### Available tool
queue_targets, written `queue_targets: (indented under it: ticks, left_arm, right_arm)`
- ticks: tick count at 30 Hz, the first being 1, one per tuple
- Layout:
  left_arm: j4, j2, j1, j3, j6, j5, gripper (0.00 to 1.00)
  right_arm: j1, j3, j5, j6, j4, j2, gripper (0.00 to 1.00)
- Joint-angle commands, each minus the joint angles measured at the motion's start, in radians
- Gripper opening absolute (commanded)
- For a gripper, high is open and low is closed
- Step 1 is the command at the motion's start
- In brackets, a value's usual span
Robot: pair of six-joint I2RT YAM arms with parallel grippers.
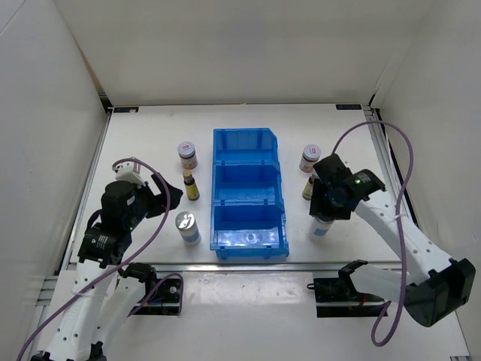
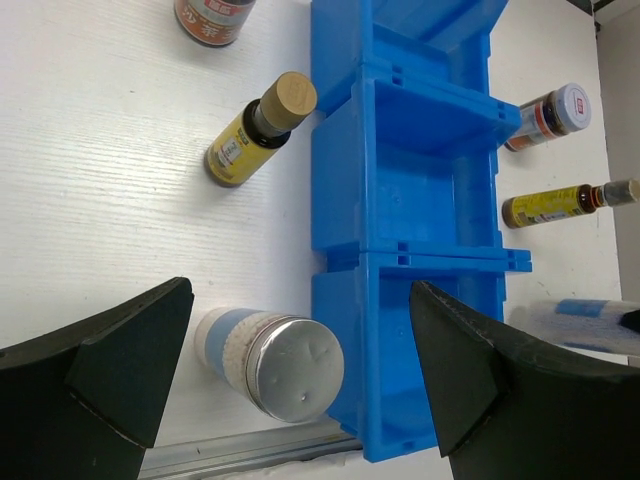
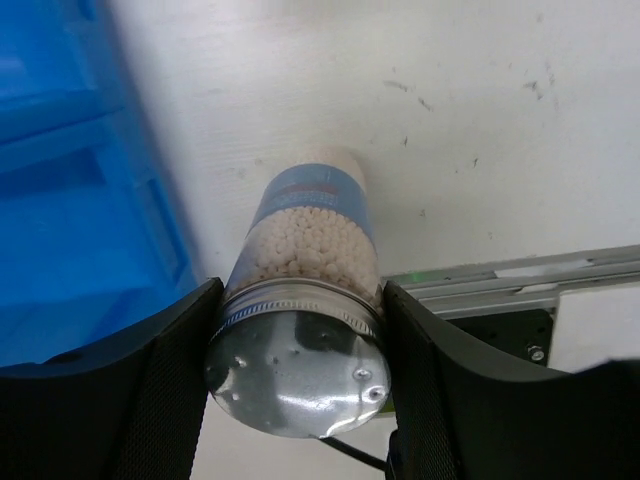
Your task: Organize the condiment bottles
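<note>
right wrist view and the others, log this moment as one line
right hand: shut on right shaker beside bin | left hand: open, near left shaker | bin: no bottles inside

No writing was legible: red marks on the squat white-lidded jar (image 2: 555, 112), print on the slim dark brown bottle (image 2: 255, 135) with yellow label, and the blue band of the silver-topped cylinder (image 3: 305, 250) were all too blurred.

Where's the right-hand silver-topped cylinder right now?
Top view, right side: the silver-topped cylinder sits in the right gripper, just right of the blue bin's nearest compartment, with the slim brown bottle behind it.
</note>
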Motion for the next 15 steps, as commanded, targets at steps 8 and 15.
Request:
queue_targets:
  ticks: [8,15]
  left_arm:
    - [-0.003,0.000,-0.003,-0.012,-0.016,-0.036,1.00]
    - [-0.003,0.000,-0.003,-0.012,-0.016,-0.027,1.00]
  right_arm:
    - [0.134,0.481,-0.030,-0.128,-0.056,0.020,0.08]
    - [0.356,0.443,-0.006,-0.110,0.086,0.142,0.02]
